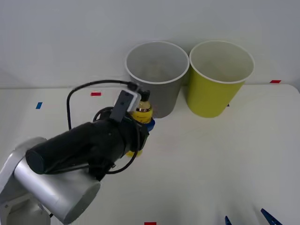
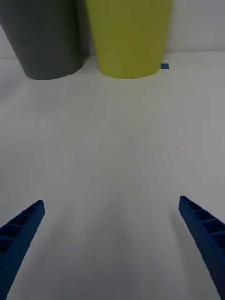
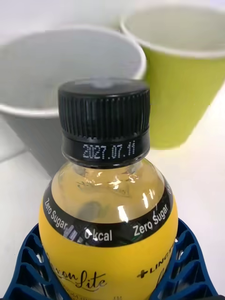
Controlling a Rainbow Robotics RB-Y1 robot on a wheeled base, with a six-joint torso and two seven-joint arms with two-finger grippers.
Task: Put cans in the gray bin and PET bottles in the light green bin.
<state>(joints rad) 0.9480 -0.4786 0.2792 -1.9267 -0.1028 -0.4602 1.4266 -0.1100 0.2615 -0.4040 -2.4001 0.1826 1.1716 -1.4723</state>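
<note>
The left tool [image 3: 112, 276] is clamped on the bottle [image 3: 110, 225], its blue fingers [image 3: 28, 267] hugging the yellow label on both sides. The bottle is held upright in the air, black cap up, just in front of the gray bin [image 1: 157, 77]. The green bin [image 1: 219, 77] stands right of the gray one on the white desk [image 1: 225, 159]. The right tool [image 2: 112, 234] waits near the desk's near right edge, fingers apart.

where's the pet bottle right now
In the front view the PET bottle is held upright in the air between the left gripper's blue fingers, left of center, just in front of the gray bin, with the light green bin to its right.
</note>
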